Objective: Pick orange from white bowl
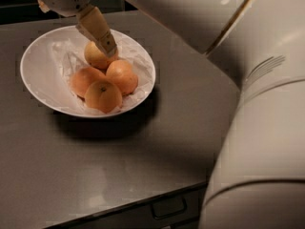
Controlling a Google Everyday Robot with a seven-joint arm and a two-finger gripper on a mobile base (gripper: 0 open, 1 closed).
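Gray table [143, 151] holds the white bowl [33, 75], where the pale orange [94, 56] sits at 12 o'clock behind three brighter oranges [102, 95], and the gripper [102, 44] is at its 1 o'clock side, though I cannot tell its grip.

The gripper [108, 47] is at the orange [94, 57] lying rearmost in the white bowl [35, 75], though I cannot tell whether it grips it.
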